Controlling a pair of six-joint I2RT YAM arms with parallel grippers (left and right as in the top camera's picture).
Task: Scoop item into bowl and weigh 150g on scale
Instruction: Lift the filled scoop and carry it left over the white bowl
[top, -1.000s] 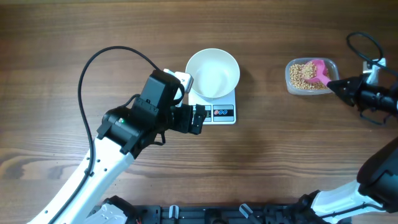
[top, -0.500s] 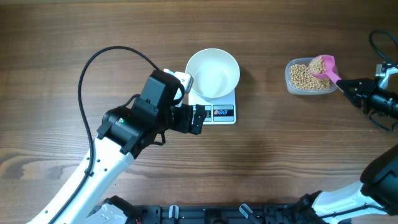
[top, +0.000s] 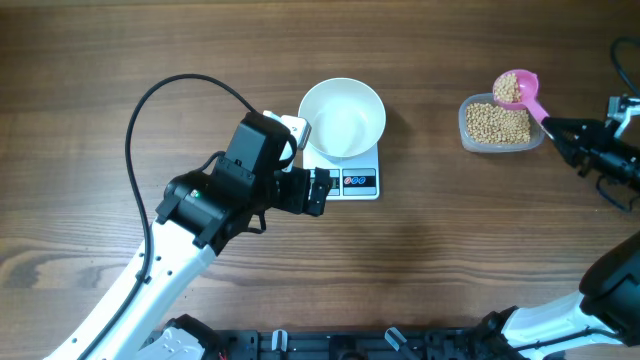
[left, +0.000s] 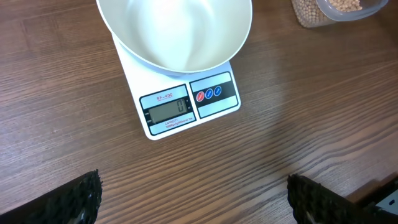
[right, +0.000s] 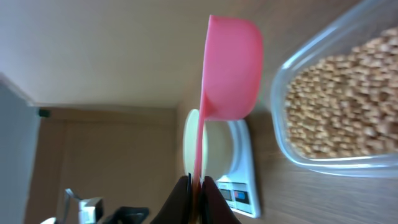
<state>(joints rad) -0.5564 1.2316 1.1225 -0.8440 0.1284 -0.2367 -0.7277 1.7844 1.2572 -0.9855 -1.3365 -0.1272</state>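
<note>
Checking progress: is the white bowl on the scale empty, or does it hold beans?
Empty. The bowl shows a bare white inside from overhead and the left wrist; the scale display reads zero.

The tabletop (top: 450, 250) is brown wood, grained and matt. The bowl (top: 342, 118) looks smooth, glossy white, and the scale (top: 360, 183) is smooth white plastic. The scoop (right: 230, 68) is shiny pink plastic, the tub (top: 466, 138) clear plastic.

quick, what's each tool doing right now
left tool: open, holding nothing
right tool: closed on the handle of the pink scoop, which carries beans
</note>
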